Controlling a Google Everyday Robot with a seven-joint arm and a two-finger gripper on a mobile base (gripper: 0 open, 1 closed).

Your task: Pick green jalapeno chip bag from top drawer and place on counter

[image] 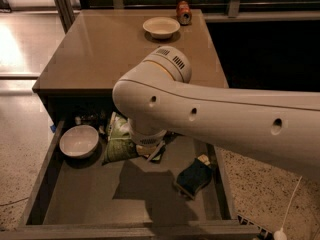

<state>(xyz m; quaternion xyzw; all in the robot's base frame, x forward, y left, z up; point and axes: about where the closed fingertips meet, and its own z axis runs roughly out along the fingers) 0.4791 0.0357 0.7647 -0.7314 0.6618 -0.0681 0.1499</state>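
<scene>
The top drawer (pixel 45 194) is pulled open below the counter (pixel 100 49). The green jalapeno chip bag (pixel 119 145), crinkled olive green with a pale band, is at the drawer's back middle, tilted up on its right side. My gripper (pixel 150 146) hangs from the big white wrist right over the bag's right edge. It is mostly hidden by the arm and appears shut on the bag. The arm reaches in from the right and covers the drawer's back right.
A white bowl (pixel 79 140) sits at the drawer's back left, beside the bag. A dark flat packet (pixel 194 176) lies at the drawer's right. On the counter, a white bowl (pixel 161 27) and a can (pixel 184 12) stand at the back.
</scene>
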